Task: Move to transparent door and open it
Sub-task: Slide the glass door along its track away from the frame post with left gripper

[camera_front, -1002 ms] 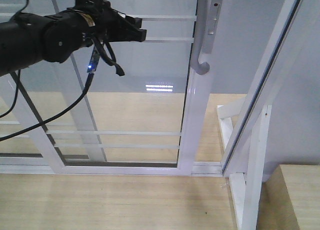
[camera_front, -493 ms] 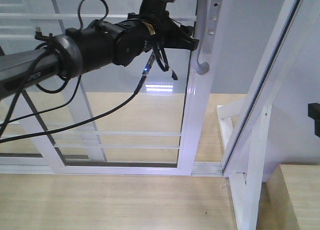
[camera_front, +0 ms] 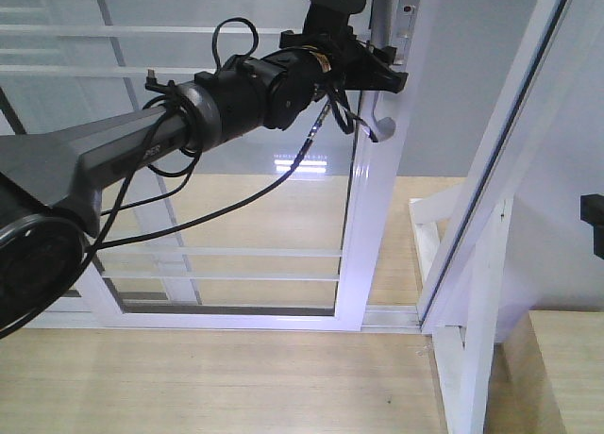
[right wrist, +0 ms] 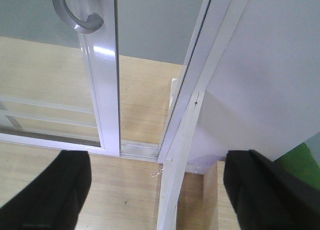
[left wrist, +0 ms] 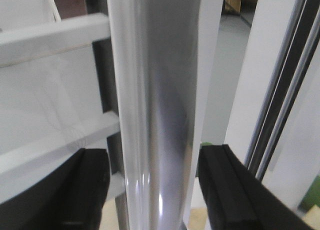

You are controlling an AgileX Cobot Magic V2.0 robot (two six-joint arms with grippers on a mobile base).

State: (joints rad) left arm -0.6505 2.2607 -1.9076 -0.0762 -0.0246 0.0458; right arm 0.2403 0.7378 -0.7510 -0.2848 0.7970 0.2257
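Grasp step. My left gripper (camera_front: pixel 385 68) sits with jaws apart, straddling the grey handle (left wrist: pixel 152 90) of the transparent door (camera_front: pixel 370 226), with no squeeze visible. Next I clamp, then drag leftward, away from the jamb (camera_front: pixel 495 160) beside it. My right gripper (right wrist: pixel 160 190) is spread wide.

A pale wooden floor (camera_front: pixel 236 377) is laid across the foreground, and a metal track (right wrist: pixel 137 149) is set along it. At the left a 2nd white-framed glass panel (camera_front: pixel 181 278) is seen, crossed by thin white bars. At the right a slanted white frame (camera_front: pixel 514 113) is met by 1 upright white post (camera_front: pixel 477 340), and a light-wood ledge (camera_front: pixel 566 368) is placed just beside the post. A grey wall (camera_front: pixel 453 94) is seen beyond. A green patch (right wrist: pixel 300 162) is caught at the edge of the right wrist view; what it is cannot be told.
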